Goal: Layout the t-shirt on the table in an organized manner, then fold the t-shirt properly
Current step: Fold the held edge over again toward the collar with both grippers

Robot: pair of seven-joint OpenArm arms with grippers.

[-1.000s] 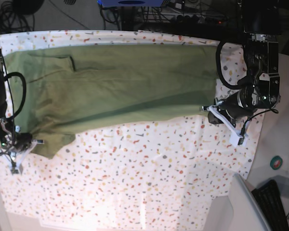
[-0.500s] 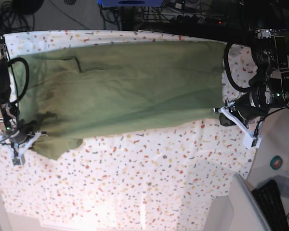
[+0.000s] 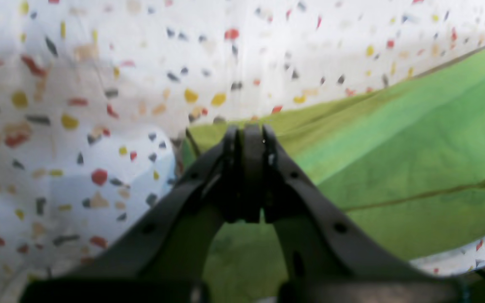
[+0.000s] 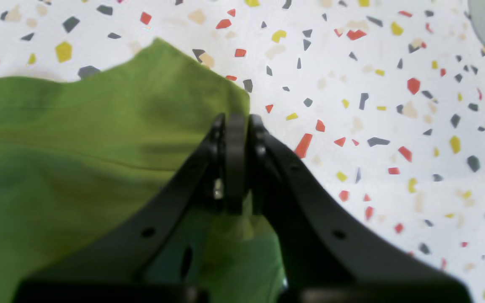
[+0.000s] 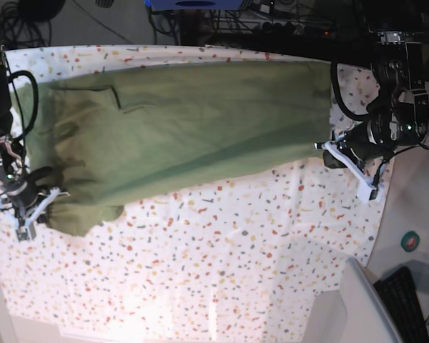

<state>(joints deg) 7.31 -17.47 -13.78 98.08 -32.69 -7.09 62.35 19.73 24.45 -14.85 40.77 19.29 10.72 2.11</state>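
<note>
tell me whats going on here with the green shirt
A two-armed robot is spreading an olive-green t-shirt on a table with a speckled white cover. The left gripper is shut on one corner of the fabric and the right gripper is shut on the opposite end. The shirt lies stretched lengthwise between them, fairly flat, with some bunching near the right gripper. The far side is already folded in over the body.

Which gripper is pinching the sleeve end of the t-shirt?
The right gripper, at the base view's left. The t-shirt bunches into a sleeve there, while the left gripper holds the straight hem end.
</note>
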